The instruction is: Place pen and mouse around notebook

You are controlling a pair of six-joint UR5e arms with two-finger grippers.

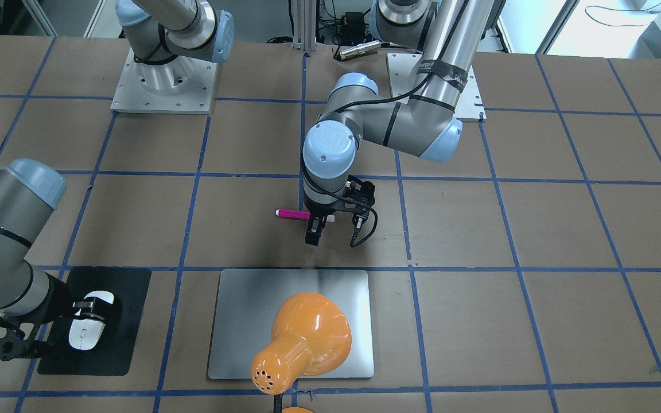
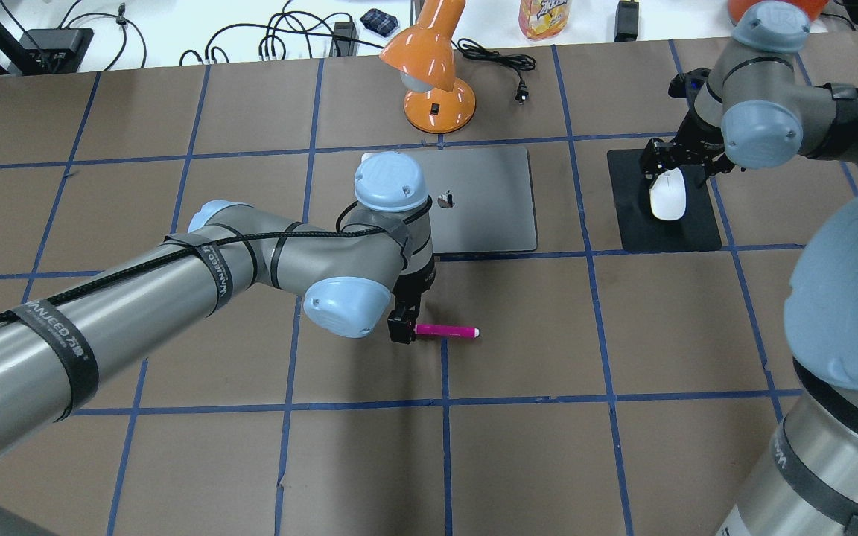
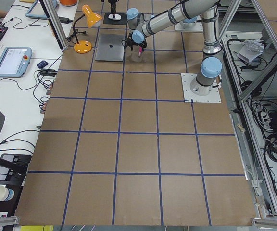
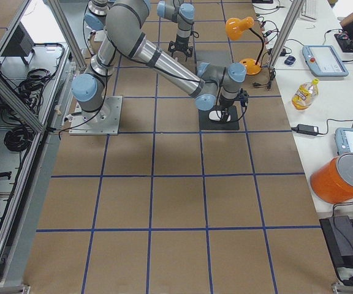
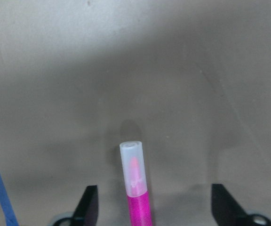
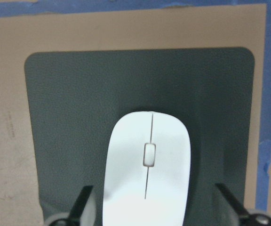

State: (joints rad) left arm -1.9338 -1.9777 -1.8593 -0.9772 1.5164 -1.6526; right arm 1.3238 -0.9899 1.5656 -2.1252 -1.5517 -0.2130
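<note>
Left gripper straddles the pen, jaws spread, at the notebook's 6 o'clock — I fear an off-centre pinch swings it; right gripper gapes around the mouse.

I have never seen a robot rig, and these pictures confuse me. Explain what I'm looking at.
Two robot arms stand at a brown table taped into squares. Four pictures come from fixed cameras: across, above, and each table end; two come from cameras on the wrists. A closed silver laptop, an orange desk lamp, a pink pen and a white mouse on a black mat are on it. The left gripper is open astride the pen; the right gripper is open astride the mouse. Nothing is held.
</note>
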